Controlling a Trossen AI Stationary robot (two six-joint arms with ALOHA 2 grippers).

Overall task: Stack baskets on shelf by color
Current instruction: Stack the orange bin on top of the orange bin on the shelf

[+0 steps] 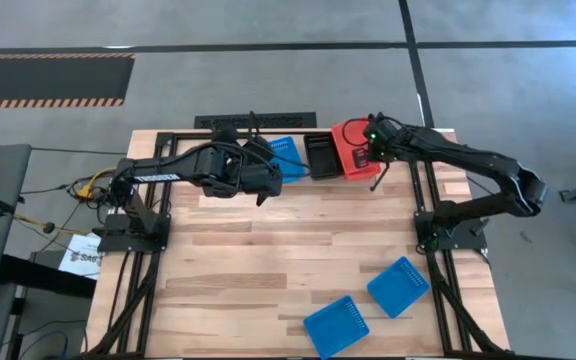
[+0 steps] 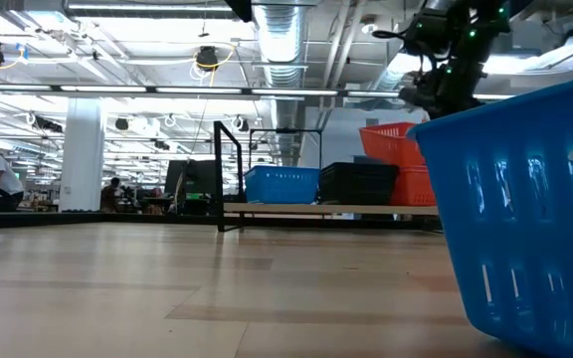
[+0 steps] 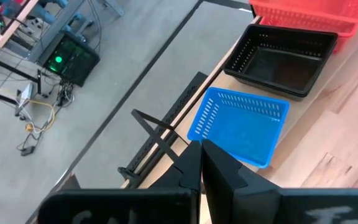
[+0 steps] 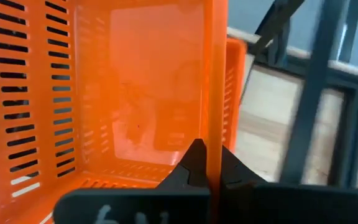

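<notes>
The shelf point(image 2: 306, 209) stands along the table's far edge. On it sit a blue basket point(image 3: 241, 124), black baskets point(image 3: 281, 56) nested together, and a red-orange basket point(image 2: 414, 187). My right gripper point(image 4: 211, 155) is shut on another red-orange basket point(image 1: 351, 148), tilted over the one on the shelf. My left gripper point(image 3: 201, 163) is shut and empty, hovering high, just left of the blue basket on the shelf. Two more blue baskets point(image 1: 336, 325) point(image 1: 398, 285) lie on the tabletop near its near edge. My right gripper pinches the red-orange basket's side wall at its rim point(image 4: 214, 112), one finger inside the basket and one outside. The fingers come from above, slanting down. The basket is tilted, its lower part over the red-orange basket point(image 4: 234, 68) on the shelf.
One blue basket point(image 2: 525, 199) fills the right side of the low view, close to the camera. The plank tabletop point(image 1: 268, 250) lies bare between the shelf and the two loose blue baskets. The shelf's black end loop point(image 2: 229, 169) stands upright left of the blue basket.
</notes>
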